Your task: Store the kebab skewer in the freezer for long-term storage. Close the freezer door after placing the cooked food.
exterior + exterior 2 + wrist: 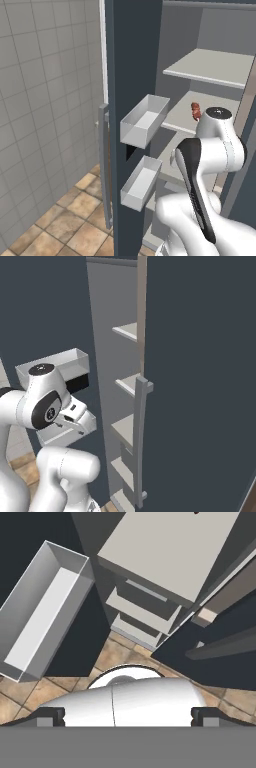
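My arm is folded back on itself, its white elbow filling the lower right of the left base view and the lower left of the right base view. My pincer points down along the freezer front. Two dark fingertips sit far apart at the bottom corners of the hand view, so the pincer is spread and holds nothing.

The freezer stands open at upper right in the left base view. The skewer lies on a middle shelf, right of centre in that frame, just above my elbow. The freezer door stands open, edge-on at centre frame. Its handle runs vertically on the left side.

The wall at left is pale grey square tile. The floor at lower left is mottled brown stone tile.

Two door bins are open-topped grey boxes with thin walls. The shelves are flat pale grey slabs. The second door is plain slate-blue, filling the right of the right base view, with a long grey bar handle.
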